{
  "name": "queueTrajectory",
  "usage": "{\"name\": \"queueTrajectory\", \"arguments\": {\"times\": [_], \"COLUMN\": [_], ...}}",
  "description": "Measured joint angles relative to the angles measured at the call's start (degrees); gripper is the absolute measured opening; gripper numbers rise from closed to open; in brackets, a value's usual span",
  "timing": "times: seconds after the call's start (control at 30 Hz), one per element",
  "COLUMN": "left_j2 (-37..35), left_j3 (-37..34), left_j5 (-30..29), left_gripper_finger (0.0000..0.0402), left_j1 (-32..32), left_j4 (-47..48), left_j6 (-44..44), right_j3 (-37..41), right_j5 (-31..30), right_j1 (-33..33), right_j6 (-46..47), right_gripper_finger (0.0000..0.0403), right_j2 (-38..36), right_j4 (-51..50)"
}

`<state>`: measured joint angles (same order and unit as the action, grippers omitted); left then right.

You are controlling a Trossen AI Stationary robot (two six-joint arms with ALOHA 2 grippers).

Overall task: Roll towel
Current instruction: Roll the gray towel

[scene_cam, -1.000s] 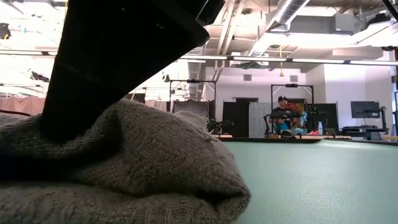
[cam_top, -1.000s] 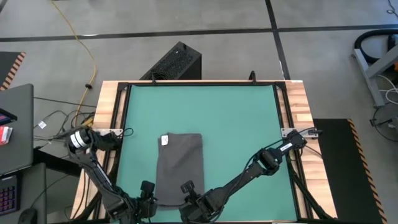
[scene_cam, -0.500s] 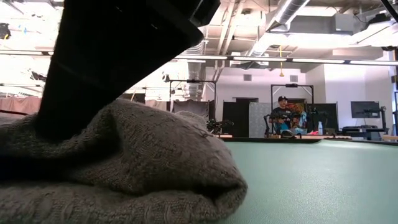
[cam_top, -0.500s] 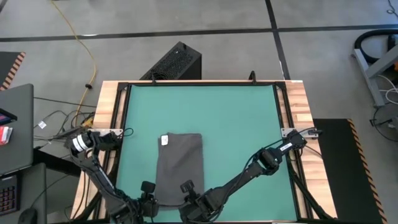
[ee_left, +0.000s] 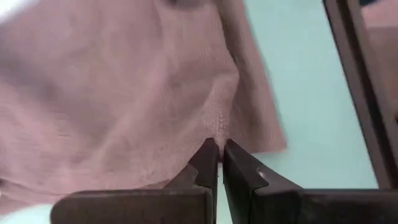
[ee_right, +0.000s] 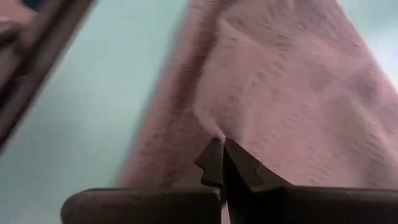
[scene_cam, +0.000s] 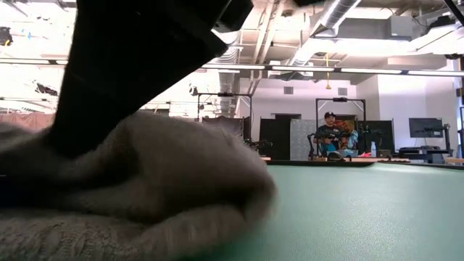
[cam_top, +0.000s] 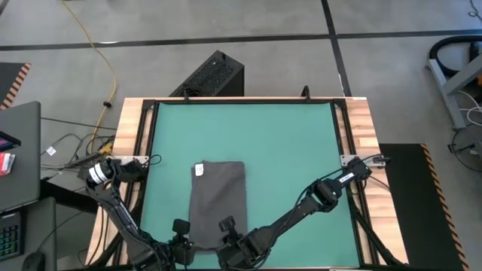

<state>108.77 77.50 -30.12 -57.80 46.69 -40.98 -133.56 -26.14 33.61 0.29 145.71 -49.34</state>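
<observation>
Two grippers work the same near edge of the towel (cam_top: 218,202), which lies flat on the green table (cam_top: 294,143), its white label (cam_top: 199,170) at the far end. Your left gripper (ee_left: 216,149) has its fingers pinched together on a fold of cloth at one near corner; your right gripper (ee_right: 220,150) is clamped the same way on the other. You look to be at the start of the roll, with the edge lifted into a hump. Next, carry both corners forward evenly and tuck them over, keeping the two sides level so the roll stays straight.
</observation>
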Motion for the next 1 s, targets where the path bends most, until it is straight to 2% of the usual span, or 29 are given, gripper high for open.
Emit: {"name": "queueTrajectory", "arguments": {"times": [0.13,0.3,0.63,0.87,1.0], "left_j2": [-0.09,2.06,6.32,6.71,6.71], "left_j3": [2.92,2.83,2.75,2.75,2.75], "left_j5": [-4.31,-1.66,0.05,0.28,1.35], "left_gripper_finger": [0.0001,0.0000,0.0000,0.0000,0.0000], "left_j1": [0.06,-0.07,-0.26,-0.44,-0.61], "left_j4": [-1.19,-3.13,-3.01,-4.66,-4.56], "left_j6": [0.01,-0.05,-1.85,-2.33,-2.73], "right_j3": [-0.11,-0.17,-0.20,-0.20,-0.20], "right_j5": [-5.47,-5.76,-10.94,-17.18,-16.48], "right_j1": [0.00,0.32,3.17,3.83,4.26], "right_j6": [3.15,5.53,7.31,7.71,7.89], "right_gripper_finger": [0.0020,0.0020,0.0020,0.0020,0.0020], "right_j2": [0.00,0.00,0.00,0.00,0.00], "right_j4": [-2.02,-2.78,-3.80,-4.24,-4.79]}}
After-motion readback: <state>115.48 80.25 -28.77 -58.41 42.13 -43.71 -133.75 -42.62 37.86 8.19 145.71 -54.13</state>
